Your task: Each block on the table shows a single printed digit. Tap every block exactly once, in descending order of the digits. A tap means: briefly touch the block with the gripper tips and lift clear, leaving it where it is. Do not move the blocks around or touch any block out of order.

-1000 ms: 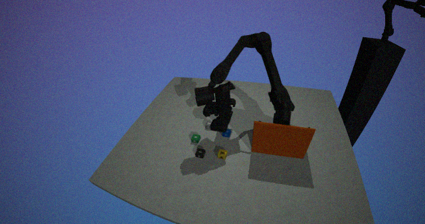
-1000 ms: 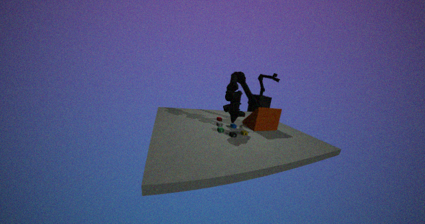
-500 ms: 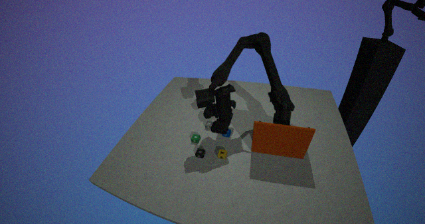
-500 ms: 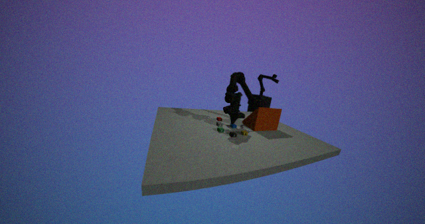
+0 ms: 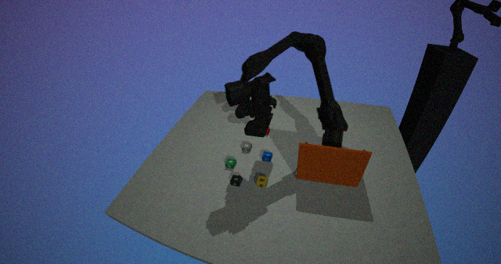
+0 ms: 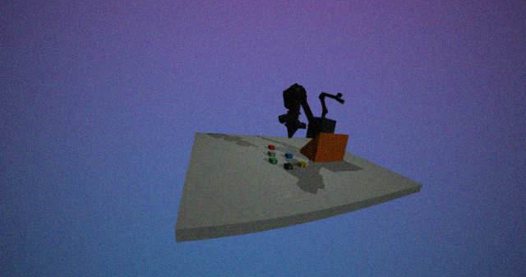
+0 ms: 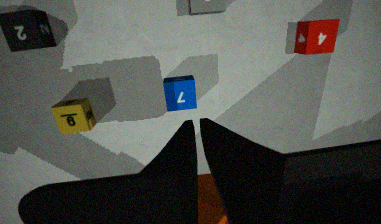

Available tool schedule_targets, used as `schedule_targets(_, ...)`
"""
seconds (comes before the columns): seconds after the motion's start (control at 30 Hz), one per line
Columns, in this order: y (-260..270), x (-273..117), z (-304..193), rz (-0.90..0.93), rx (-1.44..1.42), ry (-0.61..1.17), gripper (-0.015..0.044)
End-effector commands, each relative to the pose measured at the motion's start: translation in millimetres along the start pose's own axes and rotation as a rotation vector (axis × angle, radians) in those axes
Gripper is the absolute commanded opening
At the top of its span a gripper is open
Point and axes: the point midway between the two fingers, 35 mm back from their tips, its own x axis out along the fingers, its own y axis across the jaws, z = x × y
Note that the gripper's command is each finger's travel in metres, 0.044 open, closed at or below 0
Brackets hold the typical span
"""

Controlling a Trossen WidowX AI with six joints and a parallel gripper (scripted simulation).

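My gripper (image 7: 196, 126) (image 6: 290, 137) is shut and empty, raised above the table. In the wrist view its tips appear just below the blue block (image 7: 180, 94) (image 5: 267, 156) (image 6: 288, 155), marked 7, without touching it. The yellow block (image 7: 72, 116) (image 5: 262, 182) (image 6: 302, 164) shows a barred 6 or 9; I cannot tell which. The black block (image 7: 26, 31) (image 5: 236, 180) (image 6: 288, 166) shows 2. The red block (image 7: 317, 37) (image 6: 271, 147) shows 4. The grey block (image 7: 206, 6) (image 5: 246, 146) is cut off in the wrist view. The green block (image 5: 230, 163) (image 6: 273, 160) has no readable digit.
An orange slanted panel (image 5: 333, 164) (image 6: 332, 147) stands on the table (image 5: 168, 186) (image 6: 230, 199), in front of the arm's base and to the right of the blocks. A dark pedestal (image 5: 434, 92) with another arm stands behind the table.
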Motion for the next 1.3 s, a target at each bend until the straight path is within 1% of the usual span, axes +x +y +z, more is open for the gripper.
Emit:
schedule_targets(0.0, -2.0, -15.3, -2.6, -0.002, 0.005, 0.009, 0.0020)
schedule_targets(0.1, -3.0, -16.0, 4.5, -0.001, 0.005, 0.008, 0.0020)
schedule_targets(0.27, -16.3, -16.7, 59.8, -0.001, 0.008, 0.005, 0.0020)
schedule_targets(0.33, -21.3, -15.5, 73.5, -0.003, 0.009, 0.005, 0.0020)
schedule_targets(0.5, -21.8, -12.5, 75.5, -0.003, 0.009, 0.005, 0.0020)
schedule_targets(0.57, -21.2, 9.1, 77.4, -0.002, 0.009, 0.004, 0.0020)
schedule_targets(0.67, -22.4, 55.3, 76.2, -0.005, 0.010, 0.004, 0.0020)
schedule_targets(0.7, -22.9, 63.1, 75.2, -0.006, 0.010, 0.004, 0.0020)
schedule_targets(0.93, -23.1, 66.7, 74.9, -0.006, 0.010, 0.004, 0.0020)
schedule_targets(1.27, -23.2, 82.4, 75.1, -0.007, 0.010, 0.004, 0.0020)
